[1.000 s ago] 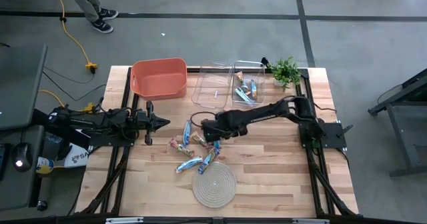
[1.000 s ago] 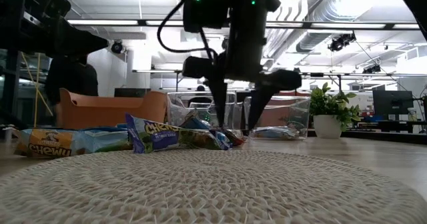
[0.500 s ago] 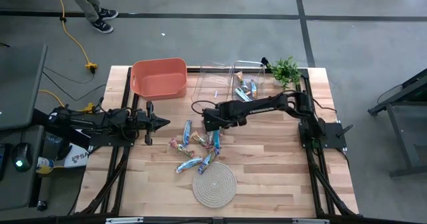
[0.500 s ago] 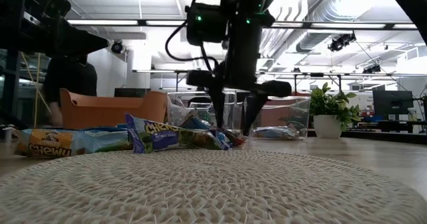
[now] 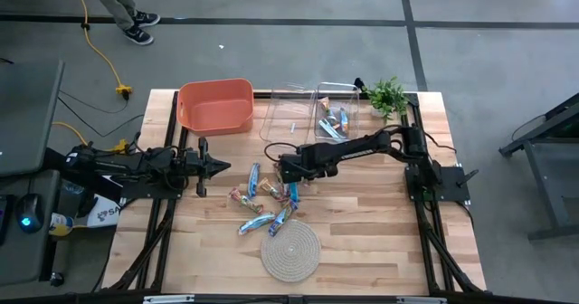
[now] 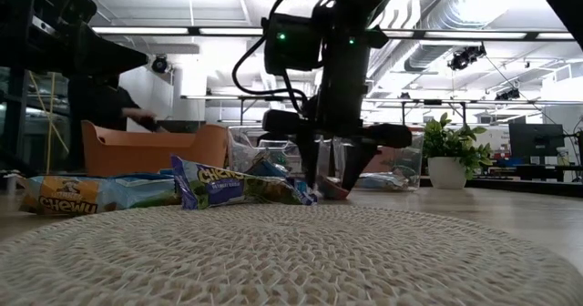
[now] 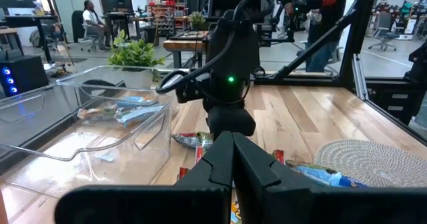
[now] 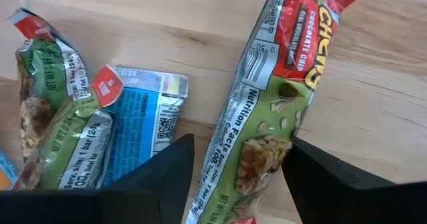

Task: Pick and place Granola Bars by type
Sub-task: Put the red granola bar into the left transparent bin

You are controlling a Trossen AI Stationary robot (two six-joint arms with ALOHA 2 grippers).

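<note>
Several granola bars lie loose on the table's middle point(image 5: 269, 195), and a few more sit in the right clear bin point(image 5: 335, 120). My right gripper point(image 5: 289, 175) is low over this cluster and open. In the right wrist view its fingers point(image 8: 167, 181) stand on either side of a green and red bar point(image 8: 267, 124) that lies flat on the wood. A green bar point(image 8: 50, 117) and a blue bar point(image 8: 143, 127) lie beside it. My left gripper point(image 5: 220, 166) hovers shut to the left of the bars. My right gripper comes at the green and red bar from above, pointing down, with its fingers across the bar near one end point(image 8: 250, 167). The bar lies flat on the table. Whether the fingers touch its edges I cannot tell.
An orange bin point(image 5: 215, 105) and an empty clear bin point(image 5: 288, 120) stand at the far side, with a potted plant point(image 5: 387, 94) at the far right corner. A coiled rope mat point(image 5: 290, 251) lies near the front edge. A person stands beyond the table point(image 6: 105, 106).
My right gripper has come down onto the cluster of bars, first drawing a little toward the far edge and then back over the green and red bar. The bars have stayed where they were.
</note>
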